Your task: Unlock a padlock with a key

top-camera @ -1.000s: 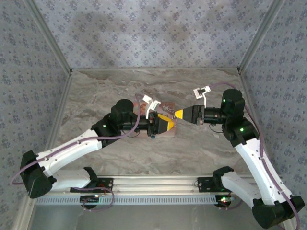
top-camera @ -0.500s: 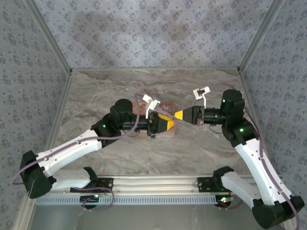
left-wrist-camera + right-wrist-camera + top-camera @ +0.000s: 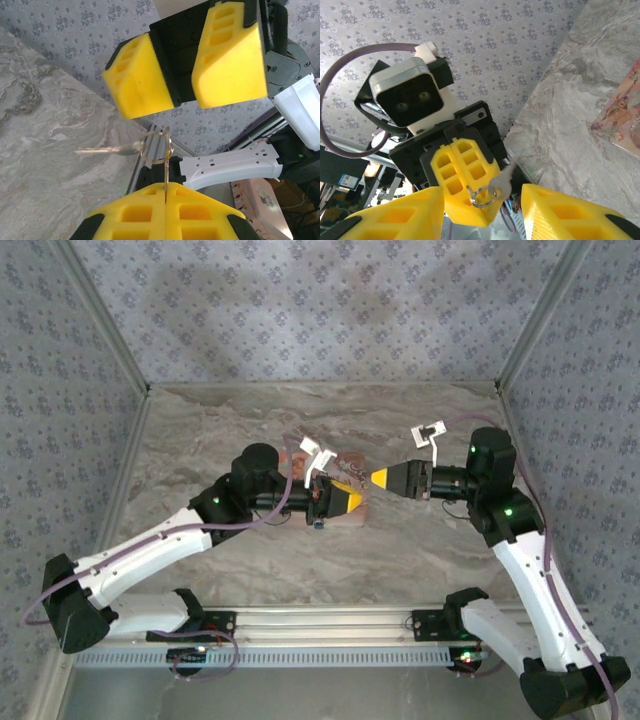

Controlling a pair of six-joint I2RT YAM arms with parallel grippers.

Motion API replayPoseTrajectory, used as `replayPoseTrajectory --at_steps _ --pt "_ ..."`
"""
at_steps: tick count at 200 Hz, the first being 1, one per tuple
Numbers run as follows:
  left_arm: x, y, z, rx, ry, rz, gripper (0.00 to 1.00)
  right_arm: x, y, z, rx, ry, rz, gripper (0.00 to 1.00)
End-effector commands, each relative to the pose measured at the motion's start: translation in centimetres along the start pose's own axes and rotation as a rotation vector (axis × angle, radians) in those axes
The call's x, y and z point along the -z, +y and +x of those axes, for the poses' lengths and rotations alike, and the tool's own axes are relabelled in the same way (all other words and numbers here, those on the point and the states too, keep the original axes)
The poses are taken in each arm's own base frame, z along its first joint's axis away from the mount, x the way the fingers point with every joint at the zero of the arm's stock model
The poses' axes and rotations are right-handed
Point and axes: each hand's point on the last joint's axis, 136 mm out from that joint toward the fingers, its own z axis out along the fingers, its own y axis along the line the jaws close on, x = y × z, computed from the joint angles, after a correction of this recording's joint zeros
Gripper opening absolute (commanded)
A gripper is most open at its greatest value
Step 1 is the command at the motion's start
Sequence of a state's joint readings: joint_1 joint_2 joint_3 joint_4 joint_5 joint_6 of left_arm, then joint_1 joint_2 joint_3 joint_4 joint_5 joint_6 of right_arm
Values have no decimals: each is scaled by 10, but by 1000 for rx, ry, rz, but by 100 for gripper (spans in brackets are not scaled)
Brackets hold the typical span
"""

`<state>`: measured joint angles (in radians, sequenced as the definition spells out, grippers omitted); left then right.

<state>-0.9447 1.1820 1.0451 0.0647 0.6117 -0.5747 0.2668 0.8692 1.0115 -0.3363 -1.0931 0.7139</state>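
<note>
The left gripper point(image 3: 165, 189) is clenching a thin metal strip, probably the key point(image 3: 165, 167) seen edge-on. Its ring point(image 3: 156, 146) is standing just past the tips, and a spare key point(image 3: 107, 149) is dangling sideways. Beyond, the right gripper point(image 3: 182, 85) is facing it, released and empty. The padlock point(image 3: 318, 526), apparently a blue speck, is lying beneath the left gripper beside the pink tin point(image 3: 350, 518). No writing is showing legibly.

Left claw point(image 3: 357, 502) pinched closed, right claw point(image 3: 376, 477) parted, tips facing each other, both arms reaching inward.
</note>
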Motion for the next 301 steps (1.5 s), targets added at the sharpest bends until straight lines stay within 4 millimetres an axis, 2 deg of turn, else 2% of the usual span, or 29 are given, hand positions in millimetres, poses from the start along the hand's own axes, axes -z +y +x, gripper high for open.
replayPoseTrajectory --at_steps 1,21,58,96,128,187,205,224,250,258,269,278,301 --pt "2 -15 -5 -32 32 31 0 4 15 3 44 18 -27 49" --pt "1 -17 -3 -28 59 39 0 1 19 7 58 37 -38 53" --pt "-6 -16 3 -14 113 40 0 -4 29 14 86 74 -64 52" --pt "-6 -17 1 -18 110 41 0 -7 26 20 93 101 -58 38" --pt "-4 -18 -1 -28 103 34 0 -9 22 21 87 107 -40 34" --pt "0 -16 -2 -39 100 16 0 -9 17 25 80 129 -30 5" --pt "4 -13 -5 -37 89 5 0 -8 17 26 97 132 -22 0" --pt "9 -10 -8 -36 73 -12 0 -6 13 25 150 121 23 0" --pt "18 4 -17 -8 20 -64 0 -2 -4 23 215 86 149 0" --pt "21 9 -21 17 -5 -78 12 0 -9 20 250 60 185 0" --pt "25 15 -25 49 -38 -90 21 3 -16 13 311 14 243 0" --pt "28 21 -28 75 -65 -118 36 5 -23 10 341 -11 291 0" --pt "35 43 -31 196 -111 -210 46 9 -26 -7 464 -106 356 0"
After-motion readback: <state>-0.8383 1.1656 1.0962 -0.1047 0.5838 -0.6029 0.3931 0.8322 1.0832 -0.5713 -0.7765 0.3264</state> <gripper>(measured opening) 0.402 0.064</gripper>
